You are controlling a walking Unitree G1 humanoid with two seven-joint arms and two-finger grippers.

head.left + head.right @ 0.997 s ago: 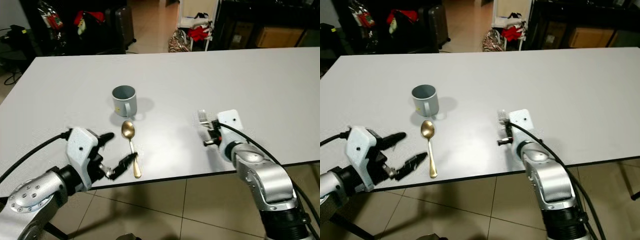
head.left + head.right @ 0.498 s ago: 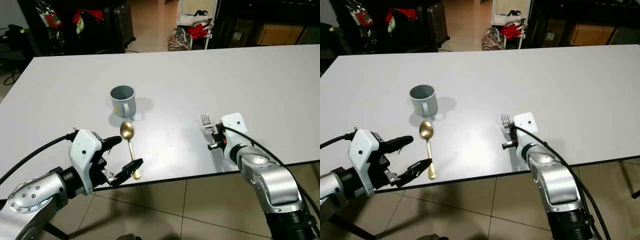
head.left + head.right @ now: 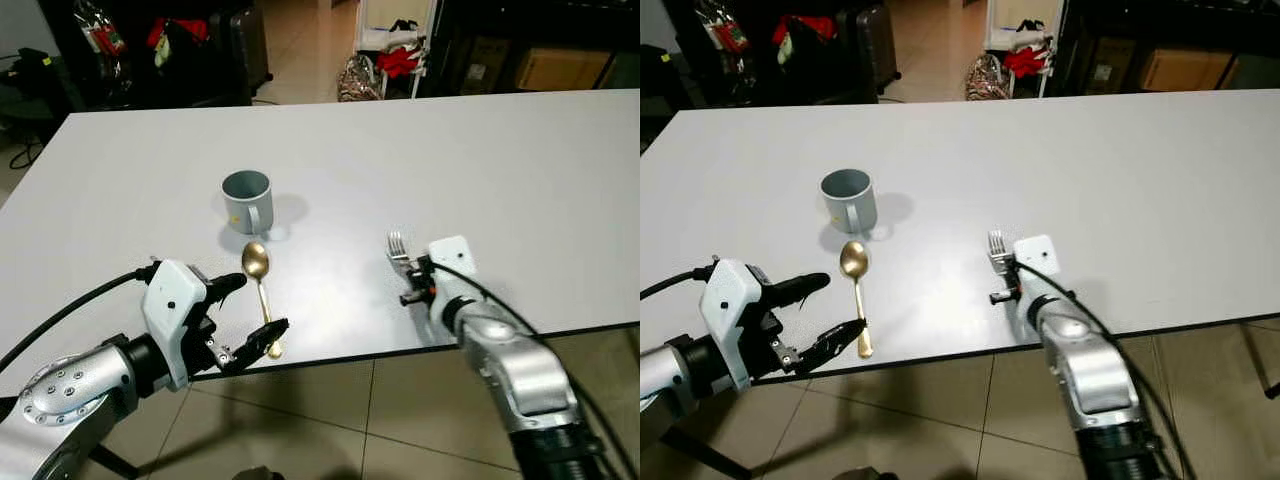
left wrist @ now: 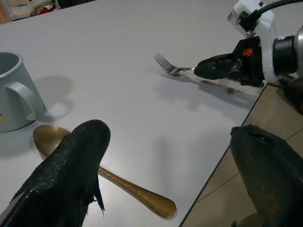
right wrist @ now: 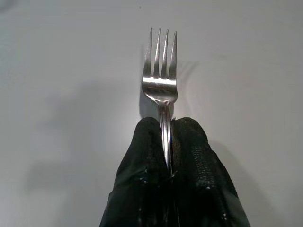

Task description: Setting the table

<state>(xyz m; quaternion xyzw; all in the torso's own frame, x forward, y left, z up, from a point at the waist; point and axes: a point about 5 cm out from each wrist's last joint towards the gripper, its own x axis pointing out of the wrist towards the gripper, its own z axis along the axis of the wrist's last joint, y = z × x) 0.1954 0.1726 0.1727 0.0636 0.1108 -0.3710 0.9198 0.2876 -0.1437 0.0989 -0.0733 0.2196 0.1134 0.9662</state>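
Near the counter's (image 3: 520, 160) front edge my right tool (image 3: 412, 276) pinches the fork (image 3: 397, 246) low for placing; left tool (image 3: 243, 318) gapes beside the spoon (image 3: 261, 292).

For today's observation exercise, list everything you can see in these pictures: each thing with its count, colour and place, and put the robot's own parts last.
table: one, white, spans the scene; tiled floor below its near edge.
mug: one, grey-blue, upright on the table's left half, handle toward the robot.
spoon: one, gold, flat on the table just in front of the mug, handle toward the near edge.
fork: one, silver, tines pointing away from the robot, near the table's front edge.
background clutter: dark furniture, red and white items on the floor beyond the table.
left gripper: one, black fingers open, beside the spoon's handle end.
right gripper: one, black fingers shut on the fork's handle.
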